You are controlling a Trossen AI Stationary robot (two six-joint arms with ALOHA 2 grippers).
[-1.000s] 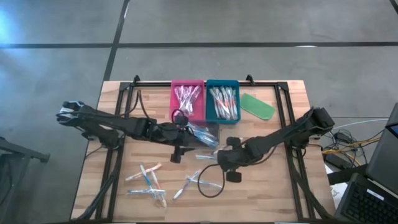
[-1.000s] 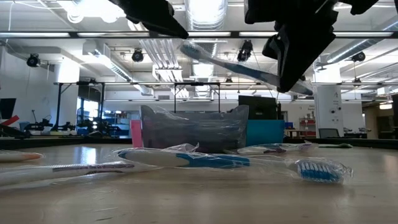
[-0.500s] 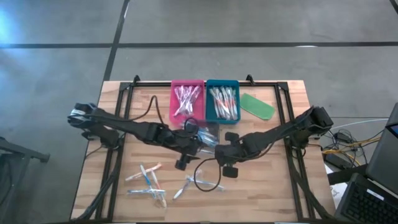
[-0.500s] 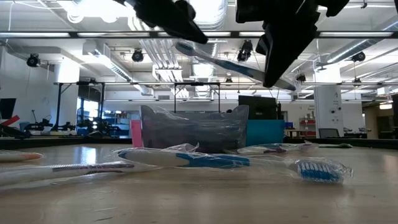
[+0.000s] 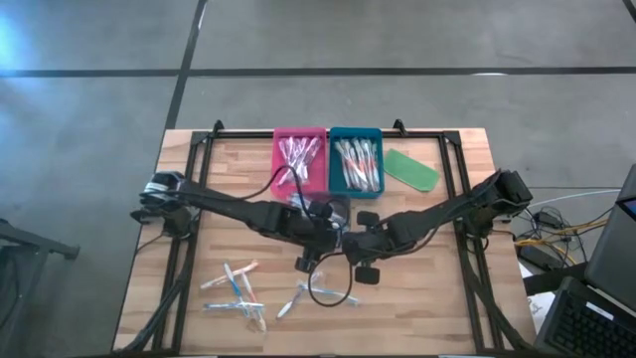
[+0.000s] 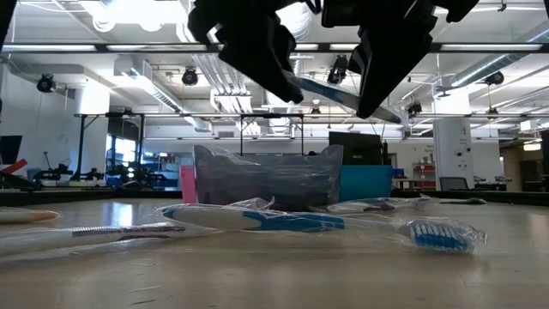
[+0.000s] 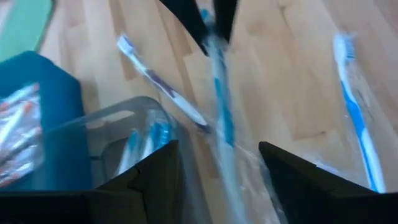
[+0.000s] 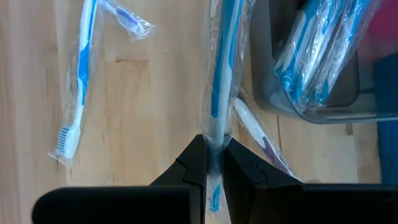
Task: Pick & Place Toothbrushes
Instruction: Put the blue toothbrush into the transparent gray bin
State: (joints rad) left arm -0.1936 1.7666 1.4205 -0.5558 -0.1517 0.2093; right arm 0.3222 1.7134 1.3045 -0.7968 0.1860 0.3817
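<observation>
My right gripper (image 8: 213, 151) is clamped tight on a wrapped blue toothbrush (image 8: 222, 68), holding it in the air just beside the clear tray (image 8: 311, 93), which has more wrapped brushes in it. My left gripper (image 7: 217, 163) stands wide open with nothing held, its fingers on either side of that same brush. Loose toothbrushes (image 5: 238, 290) lie on the table (image 5: 467, 308), one of them right beside the clear tray. The pink tray (image 5: 300, 159) and teal tray (image 5: 356, 161) sit just behind it.

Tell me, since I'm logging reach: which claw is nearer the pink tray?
Left. The left claw hangs just short of the pink tray; the right claw sits farther to the right.
</observation>
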